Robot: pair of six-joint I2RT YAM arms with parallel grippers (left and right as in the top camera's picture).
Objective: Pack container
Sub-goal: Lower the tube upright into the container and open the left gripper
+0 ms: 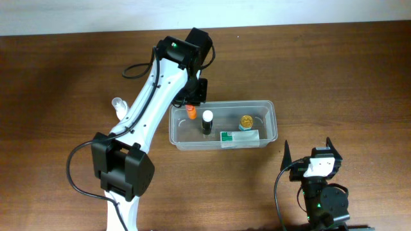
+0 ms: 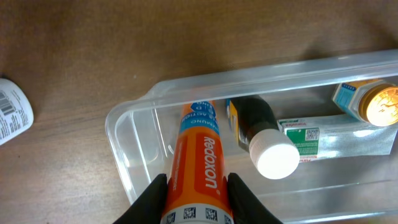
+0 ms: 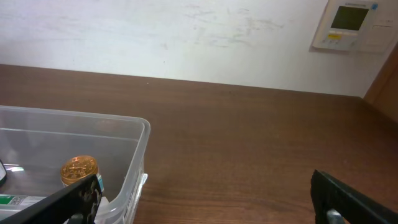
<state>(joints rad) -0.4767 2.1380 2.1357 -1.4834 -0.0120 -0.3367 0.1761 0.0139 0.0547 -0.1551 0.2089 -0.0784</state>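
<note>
The clear plastic container lies mid-table. My left gripper is over its left end, shut on an orange Redoxon tube that points down into the container. Black fingers press both sides of the tube in the left wrist view, where the gripper sits at the bottom edge. Inside the container are a dark bottle with a white cap, a gold-lidded jar and a green-and-white box. My right gripper stands open and holds nothing, near the front edge, right of the container.
A small white bottle lies on the table left of the left arm, seen at the left edge of the left wrist view as the labelled bottle. A wall with a white thermostat stands behind the table.
</note>
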